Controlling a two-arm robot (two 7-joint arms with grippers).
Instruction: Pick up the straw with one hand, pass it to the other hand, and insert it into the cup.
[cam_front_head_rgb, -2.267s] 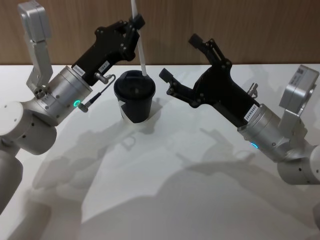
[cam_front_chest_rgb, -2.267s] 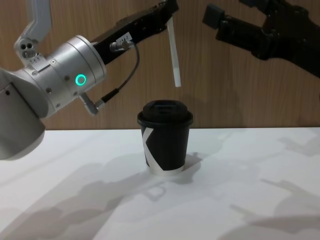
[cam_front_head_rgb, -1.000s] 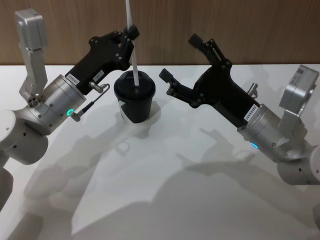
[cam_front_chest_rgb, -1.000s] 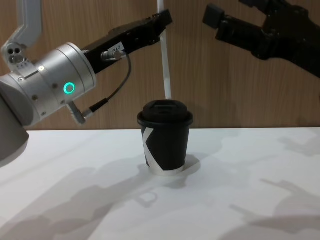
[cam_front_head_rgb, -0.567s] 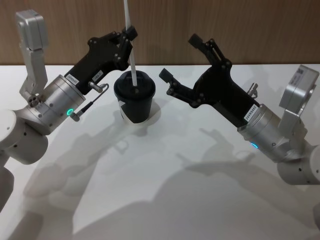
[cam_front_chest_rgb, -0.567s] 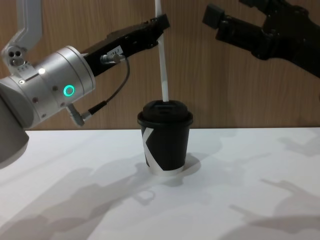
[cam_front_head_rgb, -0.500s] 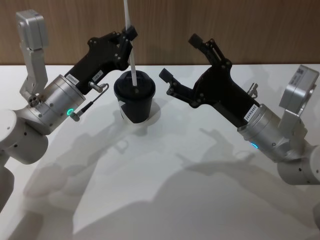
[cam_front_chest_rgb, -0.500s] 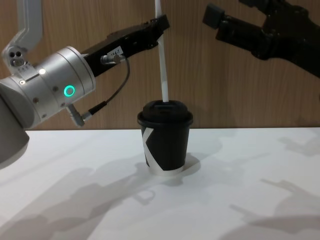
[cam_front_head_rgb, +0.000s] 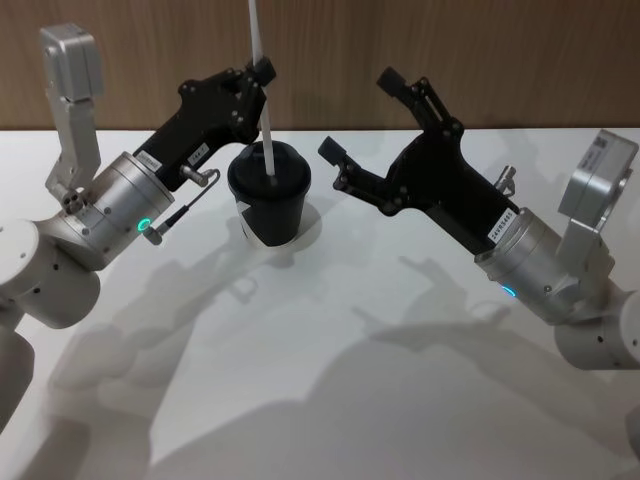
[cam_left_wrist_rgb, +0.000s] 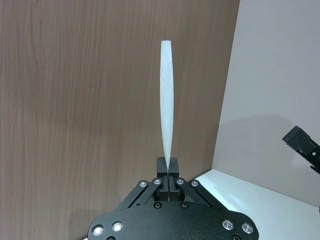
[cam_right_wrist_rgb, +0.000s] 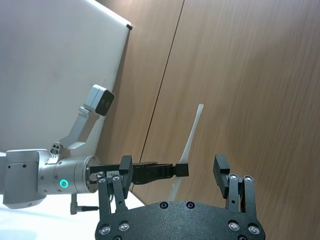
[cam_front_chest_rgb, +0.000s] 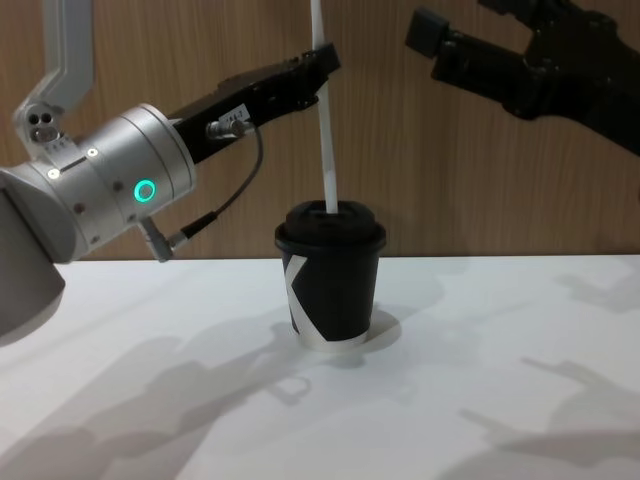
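While the straw (cam_front_chest_rgb: 324, 120) hung clear above the lid a couple of seconds back, its lower tip has now come down to the lid opening of the cup (cam_front_chest_rgb: 331, 275), so insertion looks begun but not finished; most of the length still stands above the lid. Near to far: bare white table (cam_front_head_rgb: 330, 380) in front; the cup mid-table, upright; behind it the left gripper (cam_front_head_rgb: 262, 72), pinched shut on the straw well above the lid. Right gripper (cam_front_head_rgb: 362, 115) hangs off to the cup's right, fingers spread wide, holding nothing, apart from the straw; handover judged done. Straw long axis is near vertical, slight lean, lower end in the lid, upper end up past the frame in the head view; next call is a straight push down along that axis, then release.
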